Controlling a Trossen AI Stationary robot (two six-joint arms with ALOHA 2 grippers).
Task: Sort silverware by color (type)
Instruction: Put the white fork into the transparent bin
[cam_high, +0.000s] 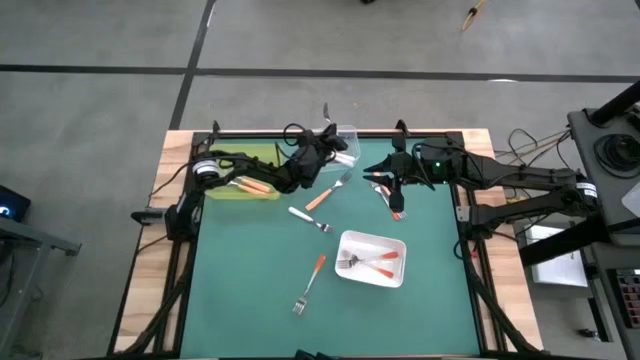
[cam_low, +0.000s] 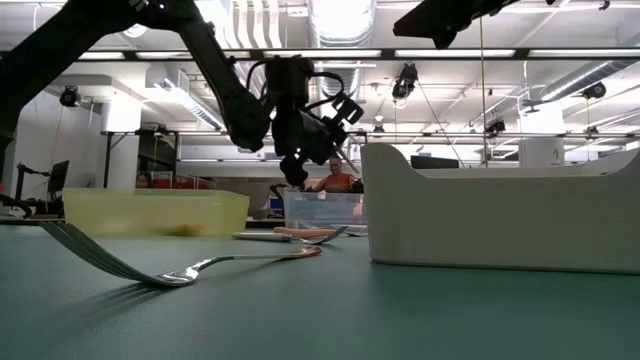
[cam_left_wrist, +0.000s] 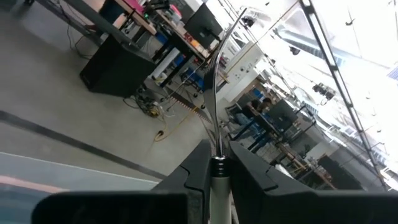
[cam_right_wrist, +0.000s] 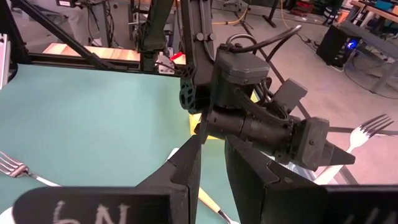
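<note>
Silverware is mid-sort: the left gripper (cam_high: 325, 143) is pinched tight on a white-handled fork (cam_left_wrist: 216, 93), tines skyward, hovering over the clear tray (cam_high: 345, 135). That hold looks thin, so the fork could swivel or drop outside the clear tray. Just beside that tray, the right gripper (cam_high: 393, 192) holds nothing, fingers barely apart. Both arms crowd the tray, and a clash looks possible.

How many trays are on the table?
3: a yellow tray at the left arm's side, a clear tray at the far edge, and a white tray nearer the right arm. None looks hidden.
</note>
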